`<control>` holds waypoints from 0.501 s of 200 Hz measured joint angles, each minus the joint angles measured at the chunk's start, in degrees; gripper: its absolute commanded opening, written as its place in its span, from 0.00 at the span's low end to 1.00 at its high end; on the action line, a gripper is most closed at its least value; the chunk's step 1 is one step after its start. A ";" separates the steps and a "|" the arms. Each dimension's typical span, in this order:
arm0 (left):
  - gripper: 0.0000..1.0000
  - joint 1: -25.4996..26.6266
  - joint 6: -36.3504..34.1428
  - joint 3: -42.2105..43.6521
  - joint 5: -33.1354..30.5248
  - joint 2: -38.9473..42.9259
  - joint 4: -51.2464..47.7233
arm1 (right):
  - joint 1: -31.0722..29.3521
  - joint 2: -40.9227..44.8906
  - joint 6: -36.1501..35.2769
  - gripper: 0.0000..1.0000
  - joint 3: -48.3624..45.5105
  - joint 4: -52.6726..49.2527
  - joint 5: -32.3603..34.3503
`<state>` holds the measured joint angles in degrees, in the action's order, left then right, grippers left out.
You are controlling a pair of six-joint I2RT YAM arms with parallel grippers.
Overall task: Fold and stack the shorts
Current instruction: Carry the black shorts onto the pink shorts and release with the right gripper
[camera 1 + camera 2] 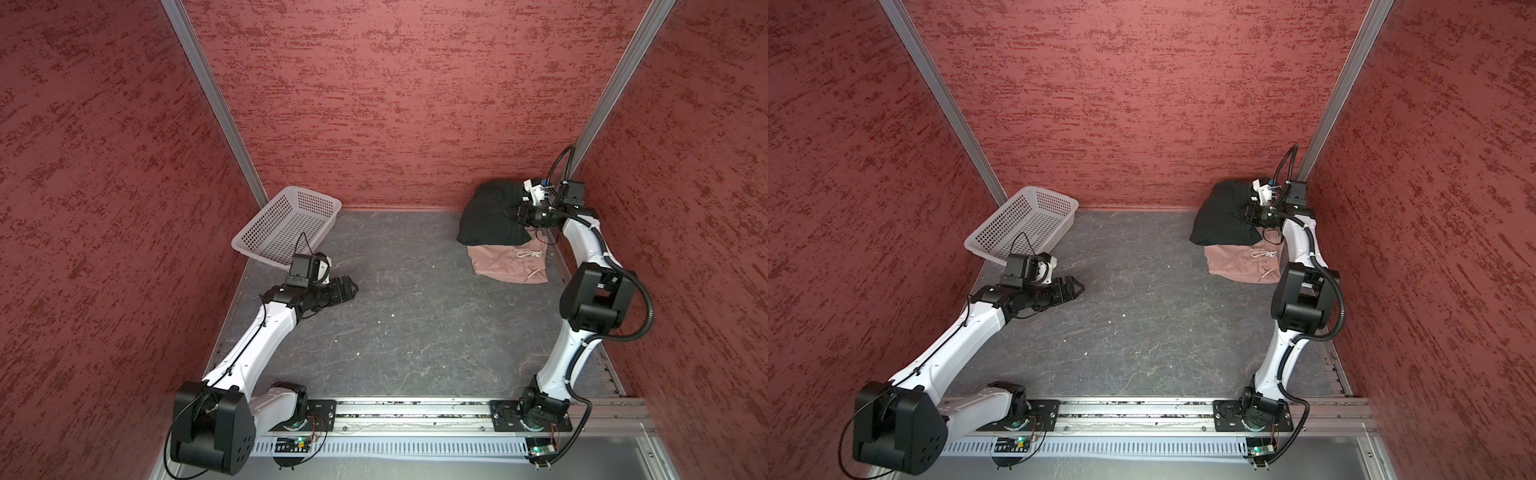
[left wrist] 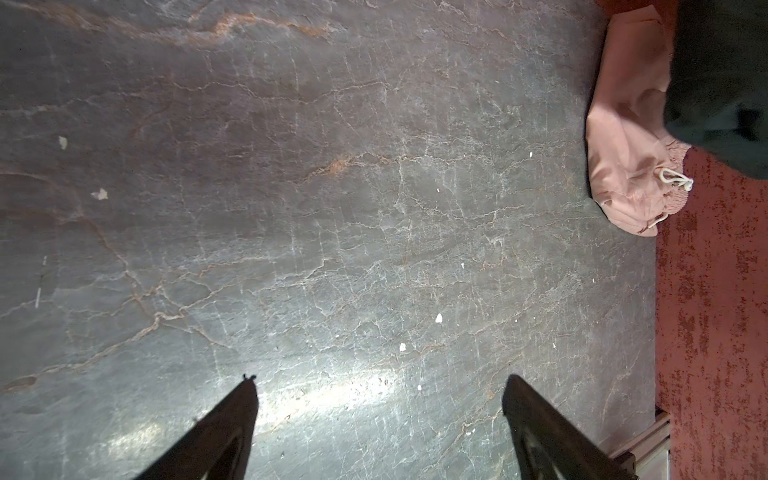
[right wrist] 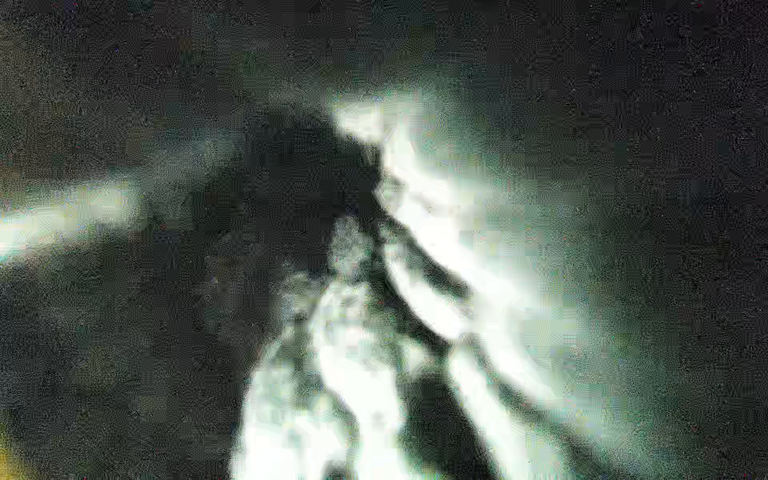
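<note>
Two pairs of shorts are at the far right corner of the worktop, close to the back wall and the right wall.

- Black shorts: bunched, held up by the right pincer over the far part of the pink shorts, upper edge reaching the back wall.
- Pink shorts: crumpled flat on the worktop, near half uncovered; gathered waist and pale drawstring face the right arm. Same layout in both top views.
- Right pincer: closed on the right edge of the black shorts, jaws nearly together, dark cloth drawn to a point between them. Reads as a grip on the black shorts. Right wrist view is blurred; only dark folds fill it, fingers not distinguishable.
- Left pincer: jaws spread wide, nothing between them, low over bare worktop on the left side, well apart from both pairs. Left wrist view confirms: both fingers splayed, slate surface between.
- White basket: far left corner, tilted against the left wall, just beyond the left arm's wrist.
</note>
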<state>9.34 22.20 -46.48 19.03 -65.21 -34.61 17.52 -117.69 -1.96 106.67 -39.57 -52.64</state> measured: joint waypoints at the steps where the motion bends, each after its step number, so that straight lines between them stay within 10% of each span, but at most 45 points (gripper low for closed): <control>1: 0.92 -0.02 -0.02 0.00 0.02 0.02 -0.02 | 0.09 -0.11 -0.17 0.00 0.00 -0.17 0.02; 41: 0.93 -0.24 -0.22 -0.63 0.20 -0.39 -1.07 | 6.14 -4.96 -5.01 0.00 -0.72 -4.35 -0.04; 60: 1.00 -0.28 -0.33 -1.77 0.20 -1.95 -1.42 | 9.42 -8.07 -5.22 0.41 -1.25 -4.59 0.24; 100: 0.99 -0.31 -1.05 -3.50 0.02 -2.99 -1.42 | 12.31 -11.02 -2.32 0.73 -3.91 -3.15 7.43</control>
<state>9.04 21.15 -49.98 19.05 -68.20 -36.03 29.82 -128.70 -4.27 102.76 -42.72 -45.21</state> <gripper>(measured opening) 0.993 0.677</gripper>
